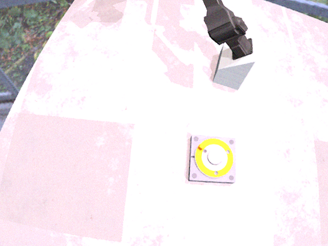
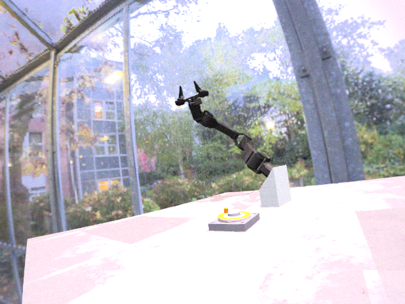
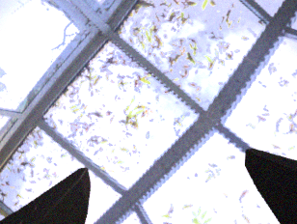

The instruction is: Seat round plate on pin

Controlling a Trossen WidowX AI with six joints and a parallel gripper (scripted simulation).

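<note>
Pale pink-white table top (image 1: 89,171) w/ glasshouse framing behind. Round plate (image 1: 214,158): yellow ring, white centre, sits on post (image 1: 214,157) atop square grey base (image 1: 213,160), roughly mid-table. Orange tab (image 1: 199,147) at plate's upper-left edge in top view, small hole just beside it; 2 more holes in the white part. Tilt too slight to judge. Grey wedge block (image 1: 232,72) well apart, arm rooted there. Gripper (image 2: 191,95) high up, pointing skyward, fingers wide apart, holding nothing, nowhere near plate.
</note>
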